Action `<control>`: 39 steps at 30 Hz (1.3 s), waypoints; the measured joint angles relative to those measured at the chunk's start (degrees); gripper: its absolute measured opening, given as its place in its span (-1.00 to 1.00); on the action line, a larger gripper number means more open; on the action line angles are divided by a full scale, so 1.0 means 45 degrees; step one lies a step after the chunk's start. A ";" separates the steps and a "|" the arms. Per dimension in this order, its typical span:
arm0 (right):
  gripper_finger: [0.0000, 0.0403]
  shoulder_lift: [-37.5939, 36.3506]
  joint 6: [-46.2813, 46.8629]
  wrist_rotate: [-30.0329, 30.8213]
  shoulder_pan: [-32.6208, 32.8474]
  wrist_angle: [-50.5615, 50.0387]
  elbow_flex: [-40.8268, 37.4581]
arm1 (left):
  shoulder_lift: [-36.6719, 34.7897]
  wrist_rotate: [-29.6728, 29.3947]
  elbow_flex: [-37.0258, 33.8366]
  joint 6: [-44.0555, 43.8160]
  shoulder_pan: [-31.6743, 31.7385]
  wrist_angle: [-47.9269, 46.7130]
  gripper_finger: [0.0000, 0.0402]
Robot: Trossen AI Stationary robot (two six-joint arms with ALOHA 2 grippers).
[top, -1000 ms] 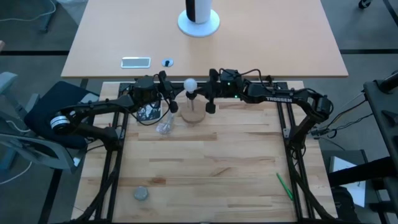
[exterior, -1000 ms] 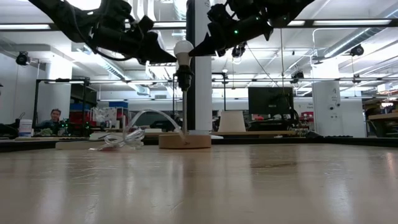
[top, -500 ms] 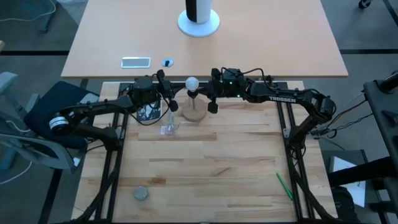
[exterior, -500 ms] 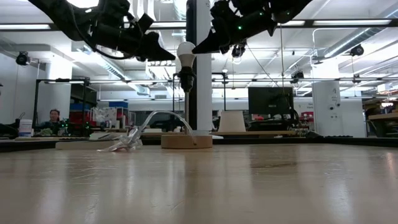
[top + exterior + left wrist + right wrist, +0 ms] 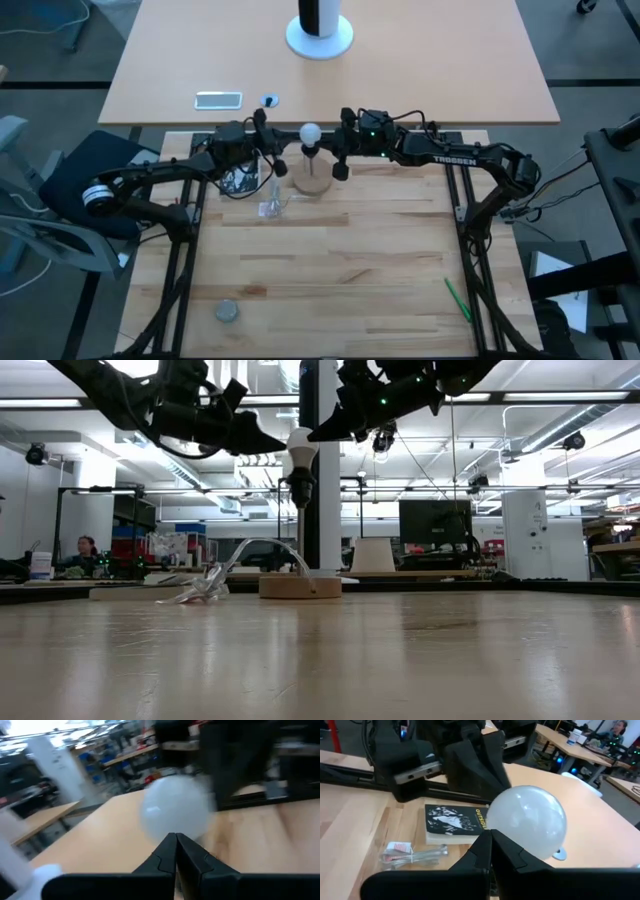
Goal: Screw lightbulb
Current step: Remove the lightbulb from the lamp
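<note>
Lightbulb [image 5: 309, 132]: upright on stand, between clenched, empty left gripper [image 5: 279, 168] and right gripper [image 5: 340, 171], near both.

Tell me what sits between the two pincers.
The lightbulb, upright on its wooden stand, sits between the shut left pincer and shut right pincer, clearest in the high view.

Lightbulb [image 5: 310, 133] stands upright between two closed tools.
</note>
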 joint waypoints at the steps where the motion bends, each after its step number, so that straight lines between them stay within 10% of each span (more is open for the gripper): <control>1: -1.00 0.0003 0.0028 0.0047 -0.0008 0.0027 0.0000 | -0.0018 0.0247 0.0000 -0.0036 -0.0019 -0.0070 -1.00; 9: -1.00 0.0005 0.0140 0.0379 -0.0080 -0.0178 0.0000 | -0.0358 0.0662 0.0000 -0.0097 -0.0060 -0.1076 -1.00; 17: -1.00 -0.0180 -0.0061 0.0377 -0.0056 -0.0391 0.0000 | -0.0518 -0.1882 0.0000 0.0282 0.0022 -0.0195 -1.00; 39: -1.00 -0.0170 0.0138 0.0724 -0.0080 -0.0046 -0.0019 | 0.0284 -0.0876 0.0005 -0.0026 0.0010 0.0989 -1.00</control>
